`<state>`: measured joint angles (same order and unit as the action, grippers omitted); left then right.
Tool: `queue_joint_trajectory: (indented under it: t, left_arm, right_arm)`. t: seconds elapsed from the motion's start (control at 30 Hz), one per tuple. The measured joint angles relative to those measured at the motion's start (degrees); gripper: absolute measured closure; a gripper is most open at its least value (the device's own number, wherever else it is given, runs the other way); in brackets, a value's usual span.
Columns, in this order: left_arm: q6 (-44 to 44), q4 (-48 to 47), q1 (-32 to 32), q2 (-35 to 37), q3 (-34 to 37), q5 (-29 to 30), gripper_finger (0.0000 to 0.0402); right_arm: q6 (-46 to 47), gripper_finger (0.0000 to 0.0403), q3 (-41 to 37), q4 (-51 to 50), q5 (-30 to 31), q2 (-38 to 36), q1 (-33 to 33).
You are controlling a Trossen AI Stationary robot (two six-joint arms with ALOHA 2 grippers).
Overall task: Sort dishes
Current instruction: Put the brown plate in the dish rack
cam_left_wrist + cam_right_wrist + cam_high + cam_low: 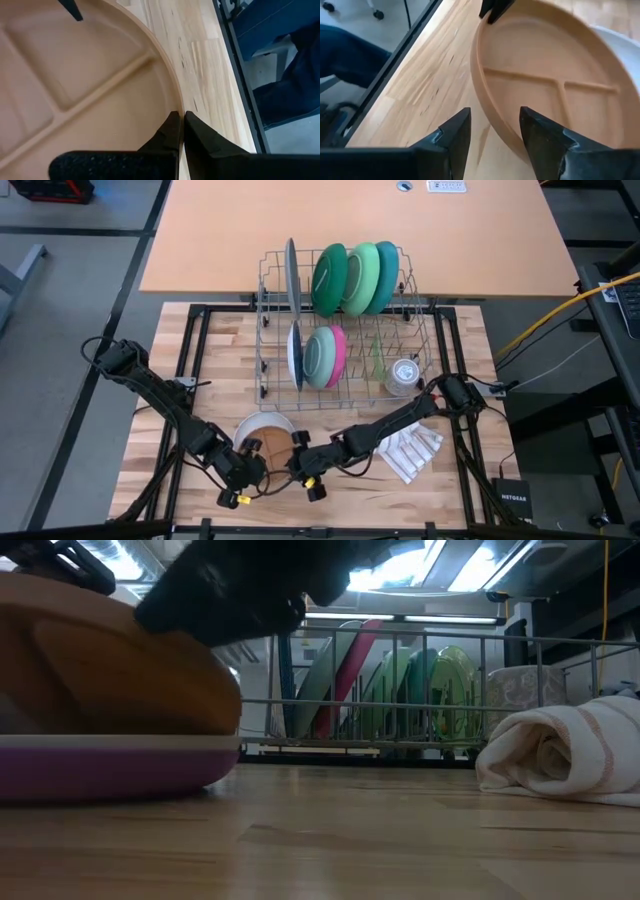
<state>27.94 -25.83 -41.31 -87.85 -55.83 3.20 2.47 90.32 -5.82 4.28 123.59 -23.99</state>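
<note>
My left pincer (pixel 181 125) pinches the rim of the round brown plastic divided plate (pixel 555 80), tilted above the white plate on the wooden table (pixel 220 370). My right pincer (pixel 492 132) stands spread astride the opposite rim.

The high camera is looking straight down on the whole wooden table (pixel 225 370) and the wire dish rack (pixel 345 320). The low camera is sitting at tabletop level, facing the rack across the boards. Both wrist cameras are looking from close range, from opposite sides, at the same brown divided plate (pixel 90 85).
</note>
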Motion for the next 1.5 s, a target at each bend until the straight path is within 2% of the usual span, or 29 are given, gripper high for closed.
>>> queue_joint_trajectory:
  t: [0.2,0.57,0.63,1.07,1.33,1.5]
  left_arm:
    - [-1.45,0.15,-0.01,0.0,0.0,0.12,0.0401]
    - [-1.53,-0.04,-0.01,0.0,0.0,0.13,0.0401]
    - [-1.33,-0.17,-0.04,0.0,0.0,0.11,0.0401]
    - [-1.21,-0.15,-0.01,0.0,0.0,0.43,0.0401]
    - [-2.43,0.06,-0.01,0.0,0.02,0.37,0.0401]
    - [-4.13,2.63,0.05,0.03,0.02,0.39,0.0401]
  right_arm:
    - [-0.01,0.025,0.02,-1.5,-3.56,0.0,0.06]
    - [-0.1,0.0386,0.02,-1.14,-4.22,0.0,-0.02]
    - [0.05,0.0397,0.02,-1.22,-4.05,0.0,0.03]
    - [1.06,0.0346,0.0,-0.07,-3.94,0.04,-0.07]
    - [4.88,0.028,0.0,1.92,-1.48,0.04,-0.06]
    - [4.97,0.0244,0.0,1.55,-2.42,0.04,0.06]
